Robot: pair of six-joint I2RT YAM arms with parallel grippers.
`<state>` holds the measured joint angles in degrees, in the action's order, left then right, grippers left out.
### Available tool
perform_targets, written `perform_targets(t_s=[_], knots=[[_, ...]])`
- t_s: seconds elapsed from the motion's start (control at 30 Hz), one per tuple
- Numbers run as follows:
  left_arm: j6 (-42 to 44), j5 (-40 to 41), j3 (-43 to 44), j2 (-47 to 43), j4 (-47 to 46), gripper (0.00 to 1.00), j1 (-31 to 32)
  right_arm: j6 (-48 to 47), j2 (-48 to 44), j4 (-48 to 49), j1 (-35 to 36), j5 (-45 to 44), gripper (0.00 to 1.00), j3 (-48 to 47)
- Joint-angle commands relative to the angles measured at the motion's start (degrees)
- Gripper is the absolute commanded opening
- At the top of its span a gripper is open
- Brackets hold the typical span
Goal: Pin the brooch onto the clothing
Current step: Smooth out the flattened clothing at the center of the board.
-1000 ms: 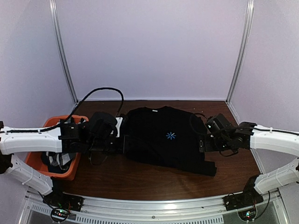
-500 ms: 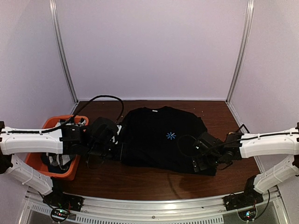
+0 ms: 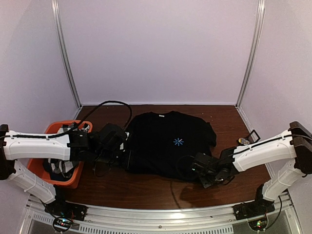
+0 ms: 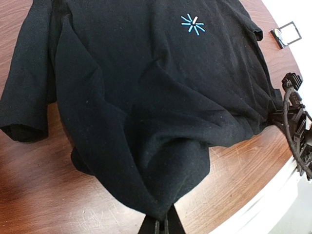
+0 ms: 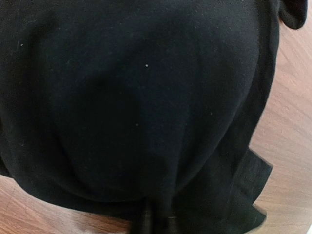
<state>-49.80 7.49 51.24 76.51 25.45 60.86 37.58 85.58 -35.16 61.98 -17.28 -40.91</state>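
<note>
On the brown table [image 3: 146,187] a black shirt [image 3: 161,146] lies spread at the middle, chest up, collar toward the far wall. At the left edge sits an orange bin [image 3: 48,129] with checked cloth [image 3: 61,168] in it. The left fingers [image 4: 155,228] are pinched tight on a raised fold at the shirt's left side. The right fingers [image 5: 146,222] are closed on its near right hem, the fabric bunching toward them. A light-blue starburst [image 3: 178,142] marks the chest. A small item [image 3: 242,141] lies on the table right of the shirt.
</note>
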Motion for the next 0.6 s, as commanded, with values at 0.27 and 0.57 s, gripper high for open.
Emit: perform_targets(t_s=[0.27, 0.57], knots=[[4.7, 8.1, 6.2, -7.2, 8.4, 0.00, 0.0, -2.4, -15.3, -6.7, 0.3, 5.7, 0.00, -8.9], [4.0, 2.0, 0.0, -16.5, 8.8, 0.02, 0.3, -2.6, -24.5, -11.1, 0.3, 9.7, 0.00, -11.6]])
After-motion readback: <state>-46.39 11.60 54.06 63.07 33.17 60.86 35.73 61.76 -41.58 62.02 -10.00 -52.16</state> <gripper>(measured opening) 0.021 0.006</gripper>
